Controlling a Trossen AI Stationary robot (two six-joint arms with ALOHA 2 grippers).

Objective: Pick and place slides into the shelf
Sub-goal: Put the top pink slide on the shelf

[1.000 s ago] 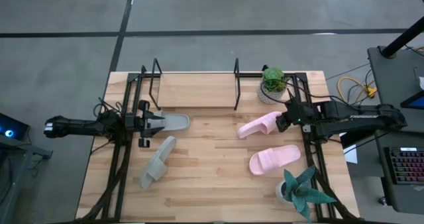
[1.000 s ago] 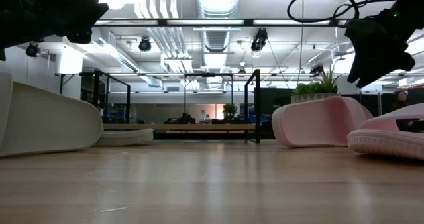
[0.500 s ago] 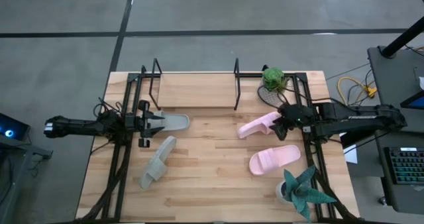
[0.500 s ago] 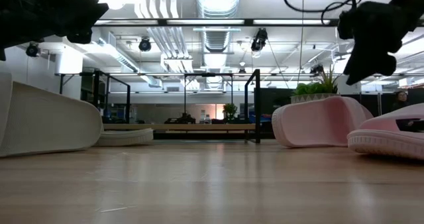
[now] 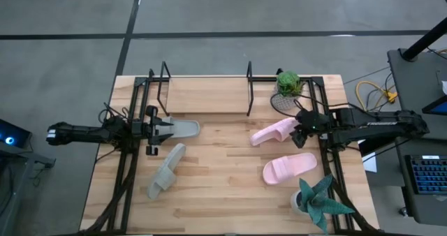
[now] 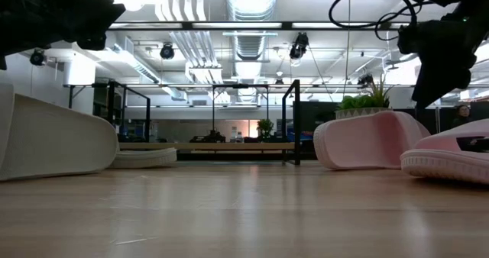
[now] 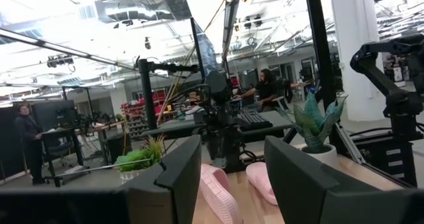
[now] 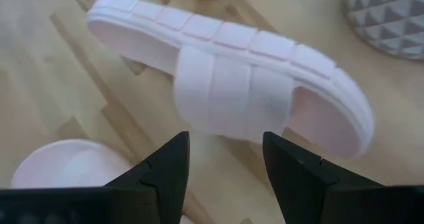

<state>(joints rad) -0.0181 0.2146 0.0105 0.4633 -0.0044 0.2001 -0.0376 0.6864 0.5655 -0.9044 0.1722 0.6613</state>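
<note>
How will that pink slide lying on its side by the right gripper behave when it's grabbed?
The pink slide rests on its edge, so a nudge would probably tip it flat. Its thick ribbed strap looks rubbery, likely bending a little under the open right gripper rather than slipping.

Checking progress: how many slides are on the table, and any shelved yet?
4, none shelved: grey-green slide at the left claw, another nearer front; pink slide by the right claw, another below it.

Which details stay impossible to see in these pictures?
- Left claw in the high view: grip on the grey-green slide unclear, too small.
- Shelf in the low view: board edge-on, its surface hidden.
- Right claw in the right wrist view: finger bases cut off by the edge.
</note>
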